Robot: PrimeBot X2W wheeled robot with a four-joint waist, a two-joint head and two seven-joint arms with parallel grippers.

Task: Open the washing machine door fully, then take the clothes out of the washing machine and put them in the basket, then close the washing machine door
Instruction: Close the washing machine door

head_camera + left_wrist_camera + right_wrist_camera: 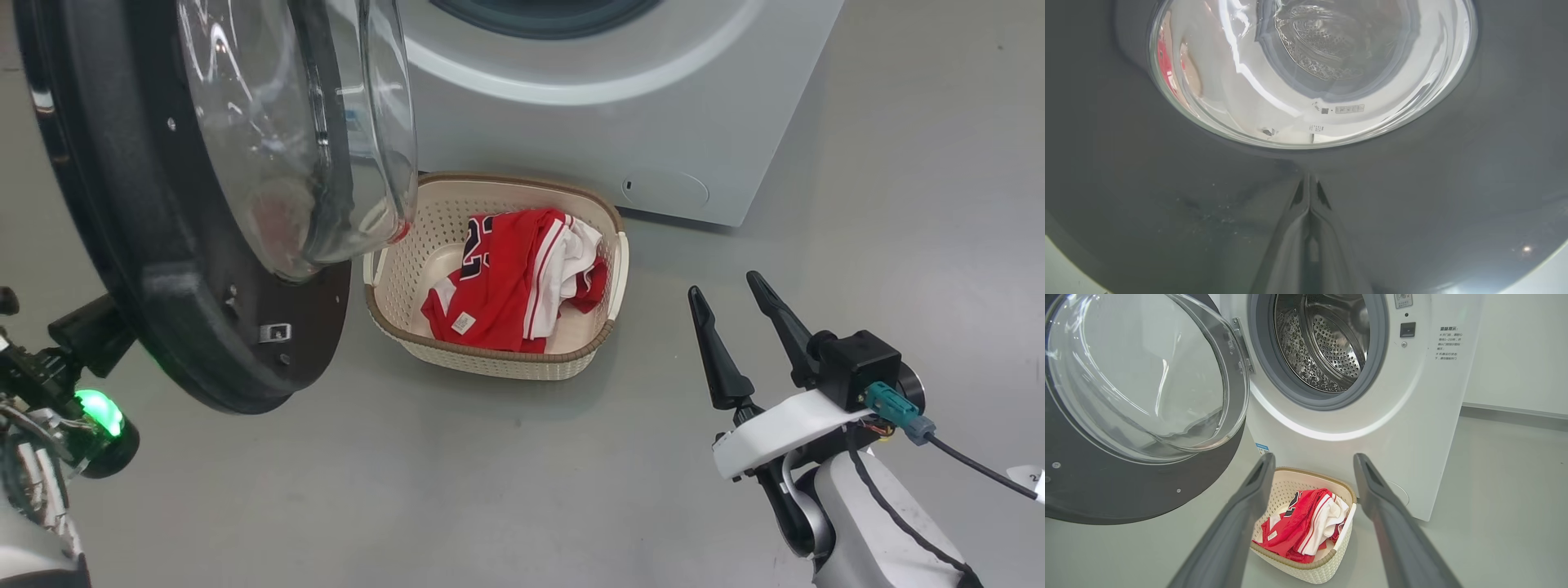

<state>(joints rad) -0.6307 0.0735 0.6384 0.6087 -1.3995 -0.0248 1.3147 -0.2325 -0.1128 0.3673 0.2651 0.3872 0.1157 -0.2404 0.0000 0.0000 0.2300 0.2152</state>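
Your washing machine door (122, 212) stands swung open from the washing machine (571, 139), hinged at the left of the opening as the right wrist view has it, with the glass bowl facing the drum side. In that view the steel perforated drum (1331, 347) shows through the grey seal. The basket (498, 363) sits on the floor just in front of the machine's lower front, close to the round flap. In the head view the door's glass bowl overlaps the basket's left rim. The clothes (510, 282) lie inside the basket, red with white stripes. They are heaped towards its right side, with a dark numeral showing at the back and a small white tag at the front left. Your right gripper (723, 283) hangs over bare floor to the right of the basket, well apart from it. Its fingers are spread wide and hold nothing. Your left gripper (1308, 183) is clenched on nothing, its two fingers pressed flat together. Its tips are at the outer black rim of the door just beneath the glass. You cannot tell from these views whether they actually touch the rim.
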